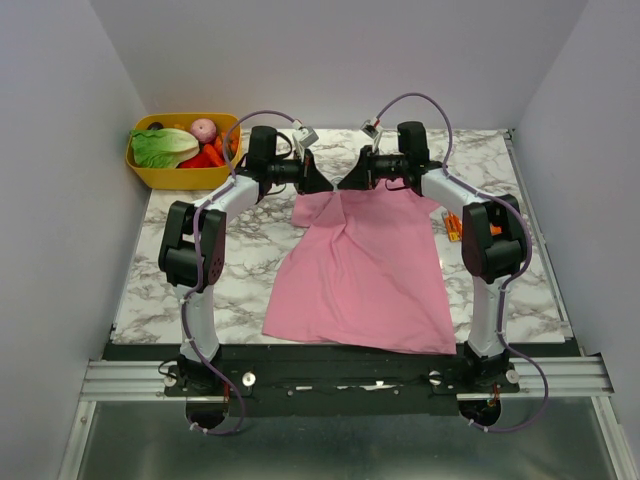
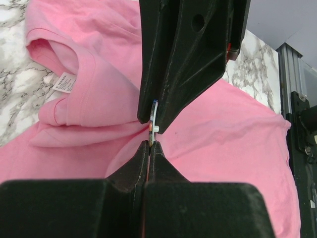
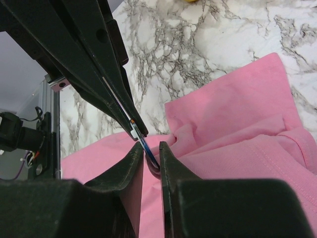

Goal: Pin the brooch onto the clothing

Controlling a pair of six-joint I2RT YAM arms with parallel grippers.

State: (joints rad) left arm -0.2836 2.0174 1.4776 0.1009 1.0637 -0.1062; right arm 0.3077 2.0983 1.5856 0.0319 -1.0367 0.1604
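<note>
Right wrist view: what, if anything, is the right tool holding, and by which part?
The right tool seems to hold nothing yet; the brooch is edge-on between its still open fingertips, just above the shirt.

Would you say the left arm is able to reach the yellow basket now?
Probably yes: the yellow basket sits close beside the left claw on that arm's side, nothing between, though the claw is shut.

fingers [image 3: 208, 208]: black, matt, plastic-looking, finely grainy; both pairs alike.
brooch [image 3: 147, 153]: edge-on between the fingertips; thin, glossy, bluish metallic glint.
clothing [image 2: 237, 148]: pink cloth under the fingers; matt, soft knit, creased.
neck tag [image 2: 64, 85]: white, matt, left of the fingers; woven or paper, cannot tell.
table [image 3: 198, 44]: marble-pattern top beyond the fingertips; smooth, faint sheen.
basket [image 1: 180, 178]: yellow plastic, far left of the fingers; smooth, slightly glossy.
</note>
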